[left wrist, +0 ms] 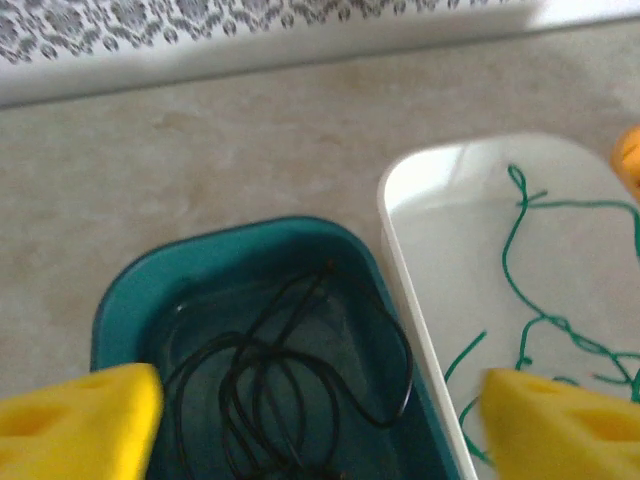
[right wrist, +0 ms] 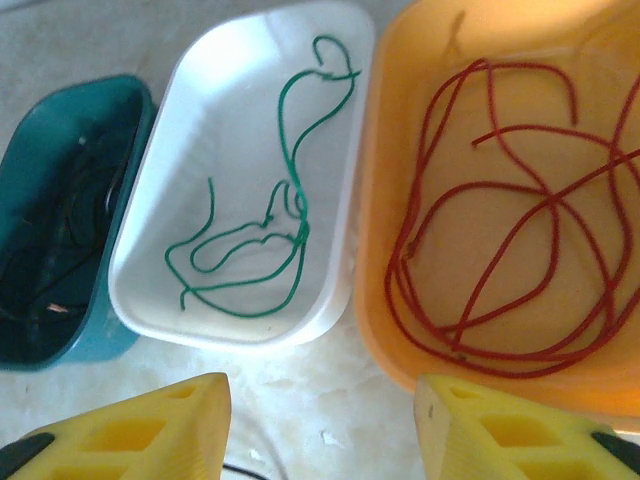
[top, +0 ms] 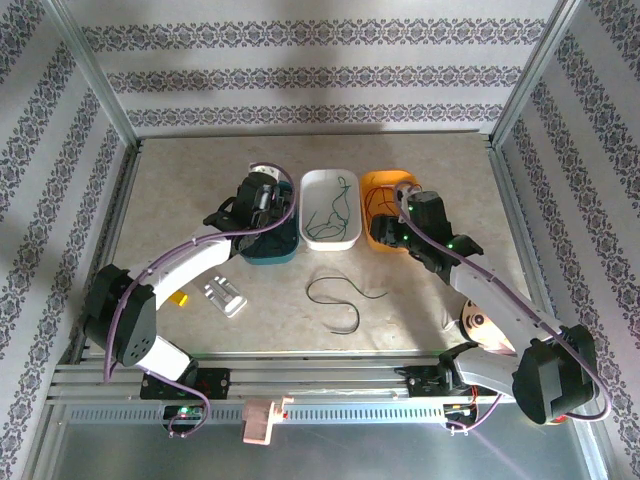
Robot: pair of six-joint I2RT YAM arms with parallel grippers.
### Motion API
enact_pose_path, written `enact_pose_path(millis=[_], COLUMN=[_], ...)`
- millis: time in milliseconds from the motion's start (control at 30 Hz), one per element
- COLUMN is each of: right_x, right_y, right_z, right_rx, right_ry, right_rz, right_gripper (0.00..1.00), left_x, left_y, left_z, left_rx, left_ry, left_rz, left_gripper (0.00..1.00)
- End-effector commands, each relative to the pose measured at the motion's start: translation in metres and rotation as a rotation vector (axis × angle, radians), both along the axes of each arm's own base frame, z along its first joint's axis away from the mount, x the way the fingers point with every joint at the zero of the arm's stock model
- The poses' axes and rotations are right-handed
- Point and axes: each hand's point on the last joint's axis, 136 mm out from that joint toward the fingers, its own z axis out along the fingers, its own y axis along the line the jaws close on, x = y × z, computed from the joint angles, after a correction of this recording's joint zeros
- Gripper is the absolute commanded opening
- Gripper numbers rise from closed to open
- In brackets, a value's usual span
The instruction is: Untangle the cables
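Teal tray (right wrist: 95,342), white tray (right wrist: 240,130), orange tray (right wrist: 398,130)

White walls (top: 320,60) with grey floral bands enclose a beige, marbled table (top: 180,190). Metal posts (top: 93,75) stand at its back corners. A slotted metal rail (top: 340,412) runs along its near edge.

Black cables (left wrist: 285,395) coil bunched in the teal tray (right wrist: 120,340). A green cable (right wrist: 287,150) loops loosely in the white tray (right wrist: 230,330). Red cables (right wrist: 425,130) loop in the orange tray (right wrist: 375,330). One black cable (top: 355,305) curls on the table (top: 270,310).

Top camera overhead, far; wrist cameras close, downward (share white tray (right wrist: 230,110)).
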Motion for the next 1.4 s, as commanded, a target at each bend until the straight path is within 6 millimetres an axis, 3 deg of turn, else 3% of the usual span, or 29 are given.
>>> enact_pose_path(millis=[0,133,267,400,500,567,667,900,1033,1233,1367], right_x=[-0.001,0.005,0.011,0.013,0.012,0.011,0.007,-0.001,-0.003,-0.002,-0.002], right_y=[-0.002,-0.018,-0.038,-0.045,-0.047,-0.047,-0.049,-0.056,-0.059,-0.059,-0.06], right_z=[-0.001,-0.002,-0.003,-0.002,-0.002,-0.002,-0.003,-0.005,-0.006,-0.008,-0.006], right_rx=[-0.045,-0.071,-0.048,-0.045,-0.045,-0.041,-0.04,-0.057,-0.053,-0.048,-0.044], right_ry=[-0.005,-0.011,-0.001,-0.004,-0.005,-0.004,-0.005,-0.008,-0.011,-0.009,-0.014], right_rz=[0.014,-0.053,-0.137,-0.154,-0.154,-0.157,-0.162,-0.17,-0.185,-0.189,-0.195], right_gripper=[0.52,0.52,0.52,0.52,0.52,0.52,0.52,0.52,0.52,0.52,0.52], left_x=[-0.011,-0.061,-0.127,-0.162,-0.153,-0.135,-0.117,-0.123,-0.137,-0.155,-0.155], left_y=[-0.019,-0.063,-0.104,-0.124,-0.126,-0.117,-0.106,-0.101,-0.093,-0.088,-0.092], left_z=[0.034,0.013,-0.041,-0.094,-0.117,-0.127,-0.14,-0.175,-0.186,-0.207,-0.205], left_rx=[0.003,-0.023,-0.004,0.077,0.153,0.207,0.274,0.392,0.437,0.464,0.454], left_ry=[-0.058,0.025,0.211,0.346,0.346,0.307,0.278,0.415,0.498,0.615,0.607], left_rz=[-0.108,-0.352,-0.578,-0.654,-0.583,-0.463,-0.35,-0.347,-0.36,-0.392,-0.408], left_gripper=[0.99,0.99,0.99,0.99,0.99,0.92,0.91,0.83,0.68,0.32,0.08])
